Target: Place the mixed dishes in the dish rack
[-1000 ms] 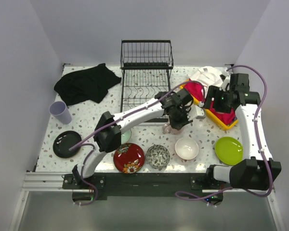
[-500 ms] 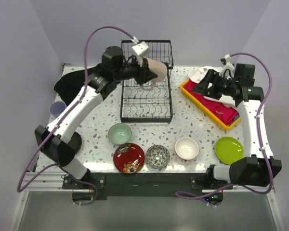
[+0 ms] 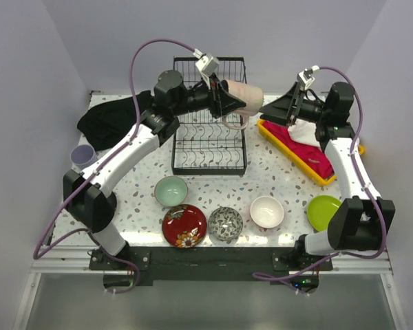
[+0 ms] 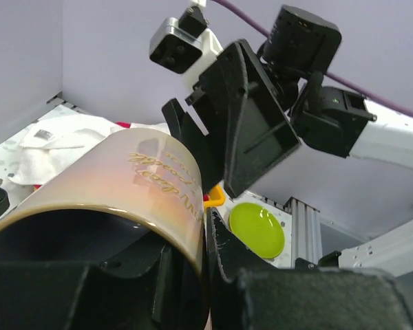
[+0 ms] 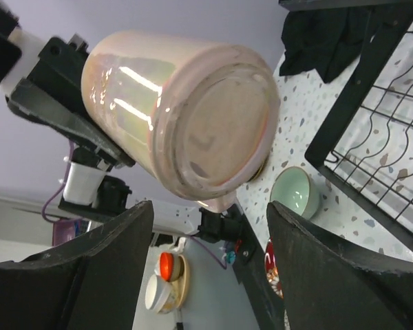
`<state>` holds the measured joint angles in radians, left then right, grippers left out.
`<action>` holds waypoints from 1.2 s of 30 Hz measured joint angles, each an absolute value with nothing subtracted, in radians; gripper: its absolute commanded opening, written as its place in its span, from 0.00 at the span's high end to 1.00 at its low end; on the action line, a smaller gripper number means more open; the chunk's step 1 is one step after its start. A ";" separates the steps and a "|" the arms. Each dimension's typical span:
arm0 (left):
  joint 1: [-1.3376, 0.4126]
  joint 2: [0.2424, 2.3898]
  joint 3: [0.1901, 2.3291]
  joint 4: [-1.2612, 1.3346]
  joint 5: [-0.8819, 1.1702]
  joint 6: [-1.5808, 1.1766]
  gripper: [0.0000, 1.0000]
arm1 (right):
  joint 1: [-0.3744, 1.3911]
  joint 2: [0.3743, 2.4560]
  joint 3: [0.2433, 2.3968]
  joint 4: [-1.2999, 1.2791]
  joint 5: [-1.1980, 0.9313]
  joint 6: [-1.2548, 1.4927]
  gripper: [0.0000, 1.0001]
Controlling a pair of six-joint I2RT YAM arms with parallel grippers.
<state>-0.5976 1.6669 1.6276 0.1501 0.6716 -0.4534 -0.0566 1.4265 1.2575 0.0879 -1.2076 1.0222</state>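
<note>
My left gripper [image 3: 224, 102] is shut on the rim of the pinkish mug [image 3: 244, 97], held on its side in the air over the right edge of the black wire dish rack [image 3: 208, 141]. In the left wrist view one finger is inside the mug [image 4: 124, 185] and one outside. My right gripper [image 3: 281, 110] is open, right of the mug and facing its base [image 5: 206, 130]; its fingers [image 5: 103, 275] are not touching it. Pale green [image 3: 171, 190], red floral [image 3: 184, 225], patterned [image 3: 225, 223] and white [image 3: 267, 212] bowls and the lime plate [image 3: 326, 213] sit at the table's front.
A yellow tray of cloths [image 3: 310, 163] lies under the right arm. A black cloth [image 3: 113, 120] lies at the back left, with the lavender mug [image 3: 81, 157] near it at the left edge. The black plate is hidden behind the left arm.
My left gripper took the pinkish mug off the table, lifted it over the rack and carried it right. My right gripper swung left and up to face the mug's base.
</note>
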 measured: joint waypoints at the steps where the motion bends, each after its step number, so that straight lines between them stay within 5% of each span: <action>1: -0.597 1.687 1.636 0.161 0.673 -0.475 1.00 | -0.054 1.430 1.239 0.132 -1.220 1.053 0.30; 18: -0.599 1.848 1.776 0.187 0.605 -0.698 1.00 | 0.013 1.433 1.127 0.449 -1.249 1.260 0.38; 36: -0.601 1.790 1.773 0.154 0.571 -0.713 1.00 | 0.013 1.401 1.202 0.091 -1.191 1.063 0.36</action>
